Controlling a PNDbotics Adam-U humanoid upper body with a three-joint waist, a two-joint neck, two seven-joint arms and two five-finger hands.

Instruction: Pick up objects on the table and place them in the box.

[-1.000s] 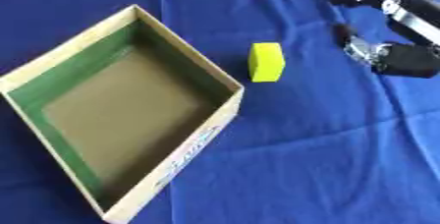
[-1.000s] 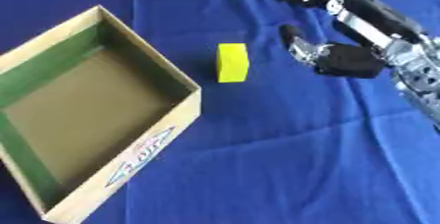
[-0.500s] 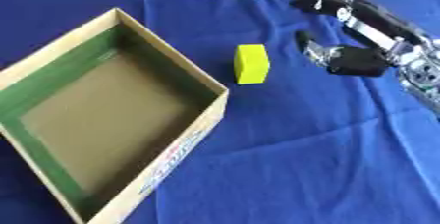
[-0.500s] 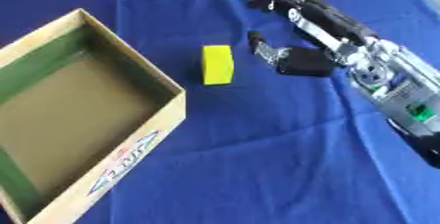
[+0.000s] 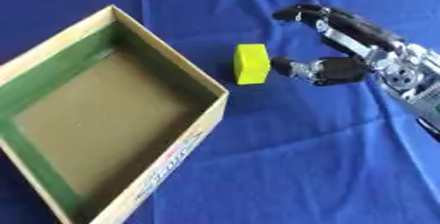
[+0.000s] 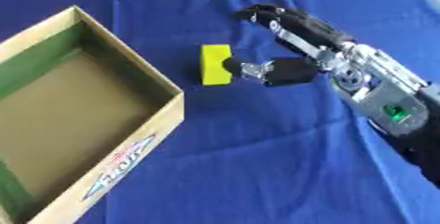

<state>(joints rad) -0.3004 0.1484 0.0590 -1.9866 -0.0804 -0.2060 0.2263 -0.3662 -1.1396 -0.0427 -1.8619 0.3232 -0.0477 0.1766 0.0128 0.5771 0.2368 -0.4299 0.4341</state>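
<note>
Left eye view — right hand [image 5: 343,66] open, thumb beside the yellow block [image 5: 252,64] — holding nothing.

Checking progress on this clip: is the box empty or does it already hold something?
Empty. The box shows only its bare brown floor and green inner walls; the yellow block stands outside on the blue cloth, beside the right hand.

Box [image 5: 185,142] stands on the bench [image 5: 292,169] at the left. Block [image 5: 252,64] lies on the bench just right of the box's far right wall. Right hand [image 5: 331,70] sits immediately right of the block, thumb tip beside it.
</note>
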